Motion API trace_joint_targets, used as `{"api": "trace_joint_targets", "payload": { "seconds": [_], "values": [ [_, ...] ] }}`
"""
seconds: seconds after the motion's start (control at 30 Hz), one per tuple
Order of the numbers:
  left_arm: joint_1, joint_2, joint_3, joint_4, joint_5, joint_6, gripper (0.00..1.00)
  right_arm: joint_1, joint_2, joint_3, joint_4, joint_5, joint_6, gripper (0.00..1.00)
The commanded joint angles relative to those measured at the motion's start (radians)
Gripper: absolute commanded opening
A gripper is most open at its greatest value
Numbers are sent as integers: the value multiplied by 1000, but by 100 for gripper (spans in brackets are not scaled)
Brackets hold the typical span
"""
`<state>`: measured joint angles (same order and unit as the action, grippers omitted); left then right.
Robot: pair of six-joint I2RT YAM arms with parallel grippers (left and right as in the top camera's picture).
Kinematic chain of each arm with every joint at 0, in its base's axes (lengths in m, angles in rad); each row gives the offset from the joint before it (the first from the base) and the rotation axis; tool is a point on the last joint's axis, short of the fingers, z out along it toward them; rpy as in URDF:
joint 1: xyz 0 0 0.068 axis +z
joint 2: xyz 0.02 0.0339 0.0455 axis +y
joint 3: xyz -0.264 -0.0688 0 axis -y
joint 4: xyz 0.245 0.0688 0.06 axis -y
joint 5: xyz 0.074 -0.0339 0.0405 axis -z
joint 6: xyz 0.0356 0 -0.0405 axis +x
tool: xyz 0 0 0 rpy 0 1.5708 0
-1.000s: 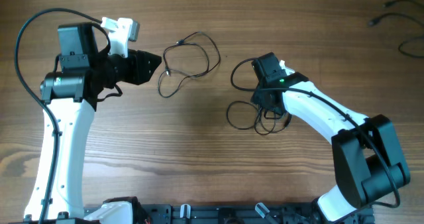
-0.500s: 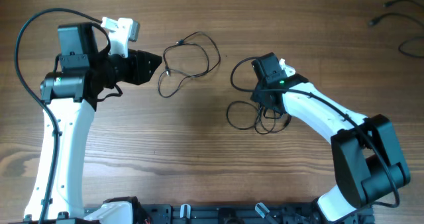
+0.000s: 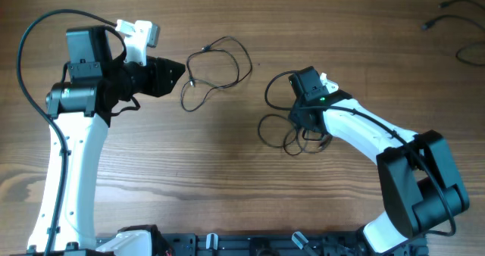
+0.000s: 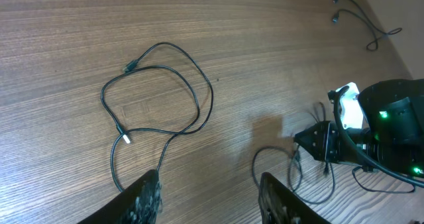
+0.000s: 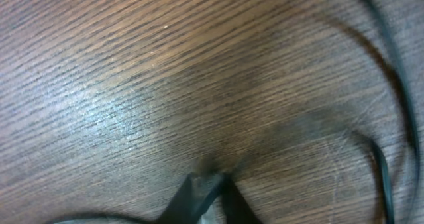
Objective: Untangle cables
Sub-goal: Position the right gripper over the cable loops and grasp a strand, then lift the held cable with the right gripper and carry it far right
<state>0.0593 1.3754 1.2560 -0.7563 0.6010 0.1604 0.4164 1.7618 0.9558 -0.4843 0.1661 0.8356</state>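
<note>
Overhead: right claw is pinched shut low in the tangled cables mid-bench, strand grip unclear, left claw half-open and empty beside a separate looped cable; best next move looks like a slow lift, watching for snags.
</note>
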Motion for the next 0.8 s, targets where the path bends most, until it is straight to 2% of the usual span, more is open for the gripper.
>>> {"api": "trace_joint_targets", "payload": {
  "seconds": [0.0,0.13,0.27,0.37,0.77],
  "values": [
    [2,-3,5,0,20,13,50,3,17,-4,5,-3,2,4],
    [2,-3,5,0,20,13,50,3,17,-4,37,-35,-5,5],
    [2,-3,5,1,19,15,50,3,3,1,163,-79,-95,4],
    [2,-3,5,0,19,16,50,1,-22,38,184,-83,-130,5],
    [2,-3,5,0,19,16,50,-5,-63,351,-79,-70,-262,4]
  ]
}}
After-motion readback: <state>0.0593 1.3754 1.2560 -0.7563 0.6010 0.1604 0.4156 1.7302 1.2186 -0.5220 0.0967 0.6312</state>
